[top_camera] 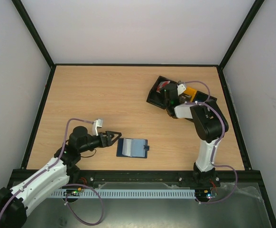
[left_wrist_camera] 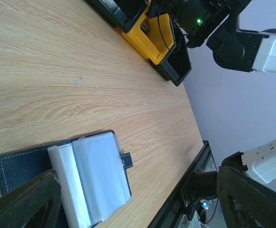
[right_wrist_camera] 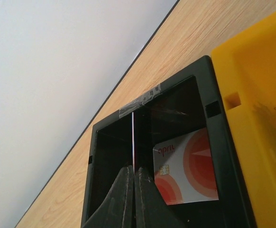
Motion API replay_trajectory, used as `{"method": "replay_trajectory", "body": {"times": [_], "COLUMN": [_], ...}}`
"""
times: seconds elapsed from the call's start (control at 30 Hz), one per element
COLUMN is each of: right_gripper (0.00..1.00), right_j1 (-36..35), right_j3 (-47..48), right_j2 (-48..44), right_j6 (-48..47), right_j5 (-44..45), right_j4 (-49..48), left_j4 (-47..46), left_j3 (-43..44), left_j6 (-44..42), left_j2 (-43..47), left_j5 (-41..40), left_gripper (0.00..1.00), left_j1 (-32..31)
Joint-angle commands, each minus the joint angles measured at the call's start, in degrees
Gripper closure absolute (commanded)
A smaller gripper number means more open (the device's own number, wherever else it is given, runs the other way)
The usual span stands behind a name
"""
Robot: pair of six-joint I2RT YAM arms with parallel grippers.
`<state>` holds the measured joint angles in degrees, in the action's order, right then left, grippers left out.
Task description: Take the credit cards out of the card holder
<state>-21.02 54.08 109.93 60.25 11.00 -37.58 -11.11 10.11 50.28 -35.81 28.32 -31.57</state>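
The navy card holder (top_camera: pixel 133 148) lies open on the table, its pale inner pockets (left_wrist_camera: pixel 97 175) facing up and its little tab to the right. My left gripper (top_camera: pixel 112 138) is open just left of it, and both fingers (left_wrist_camera: pixel 31 202) stand apart from it with nothing between them. My right gripper (right_wrist_camera: pixel 134 170) is shut on a thin credit card (right_wrist_camera: pixel 133 140), seen edge-on, above the tray's black end compartment (right_wrist_camera: pixel 114 156). A pinkish-white credit card (right_wrist_camera: pixel 188 171) with red rounds lies flat in that compartment.
The black-and-yellow tray (top_camera: pixel 191 92) sits at the back right, under the right arm; its yellow middle part (left_wrist_camera: pixel 150 35) shows in the left wrist view. Black frame rails run along the table's edges (top_camera: pixel 142 173).
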Motion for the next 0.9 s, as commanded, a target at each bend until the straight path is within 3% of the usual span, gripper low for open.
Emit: {"method": "replay_trajectory", "body": {"times": [0.0,0.1,0.3,0.57,0.67,0.87], "right_gripper": [0.98,0.96,0.77,0.69,0.66,0.60], "right_j1": [0.2,0.2,0.2,0.2,0.1,0.1], "right_j3": [2.5,2.7,4.8,7.7,11.0,9.1], "right_j2": [2.0,1.6,-1.2,-7.2,-8.0,-13.6], "right_j6": [1.4,1.8,3.3,2.9,1.0,-5.1], "right_j5": [3.0,3.0,5.2,4.2,1.1,-12.0], "right_j4": [3.9,5.1,11.0,19.7,27.2,33.0], "left_j4": [0.8,2.1,4.8,11.4,16.2,23.8], "left_j3": [-1.1,-0.9,-1.3,1.9,4.2,9.9], "left_j6": [1.8,1.7,0.9,-1.3,-1.7,-1.1], "left_j2": [1.8,2.7,3.8,4.2,4.5,4.4], "left_j5": [-0.3,-0.8,-4.3,-8.8,-12.4,-21.6], "left_gripper": [0.10,0.10,0.07,0.00,0.00,0.00], "left_j1": [0.3,0.3,0.3,0.3,0.3,0.3]}}
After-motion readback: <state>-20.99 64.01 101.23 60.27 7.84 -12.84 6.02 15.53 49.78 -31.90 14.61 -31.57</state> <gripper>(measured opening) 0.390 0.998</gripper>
